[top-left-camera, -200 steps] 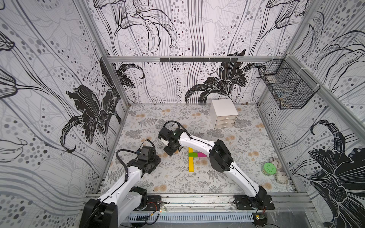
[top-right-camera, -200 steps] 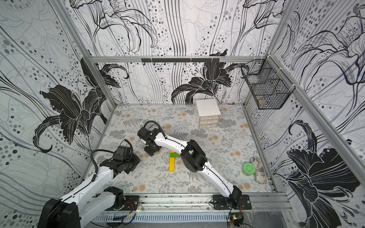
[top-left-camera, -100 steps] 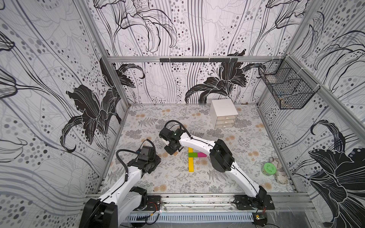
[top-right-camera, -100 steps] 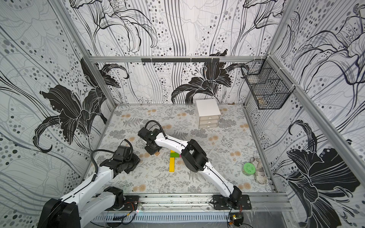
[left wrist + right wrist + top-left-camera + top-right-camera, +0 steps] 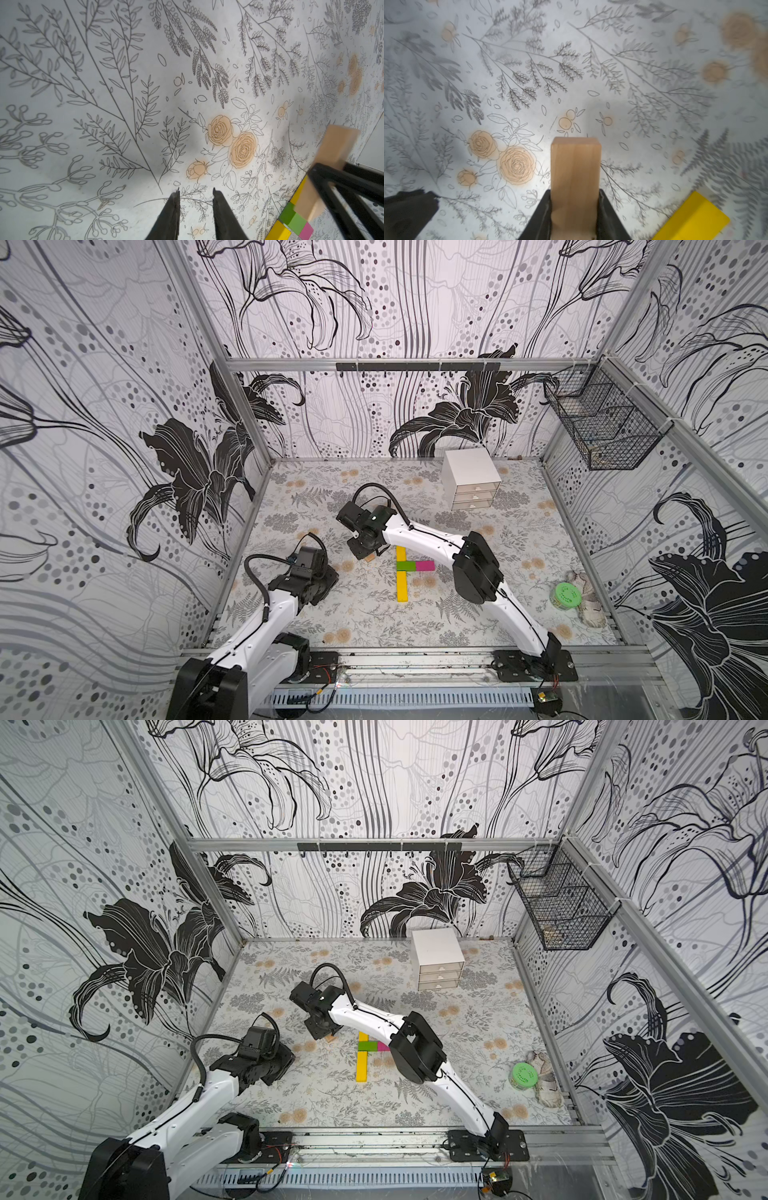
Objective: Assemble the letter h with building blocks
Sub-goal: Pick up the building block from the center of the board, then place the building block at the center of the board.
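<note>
The right tool (image 5: 575,197) clamped one end of the tan block (image 5: 575,166) and held it out above the floral bench (image 5: 374,622), at about 10 o'clock from the partly built h (image 5: 361,1067) in both top views. There a far yellow block (image 5: 400,552), a green block (image 5: 406,566) and a near yellow block (image 5: 401,585) lay flat end to end, touching, in a stem running from 12 to 6 o'clock. The magenta block (image 5: 424,566) lay against the green one at its 3 o'clock. The left tool (image 5: 196,205) pointed at bare bench at about 8 o'clock from the stem, its fingers (image 5: 170,214) a narrow gap apart with nothing between them. A white drawer unit (image 5: 471,479) stood at 1 o'clock and a round green container (image 5: 566,595) at 4 o'clock, both well apart from the blocks.
</note>
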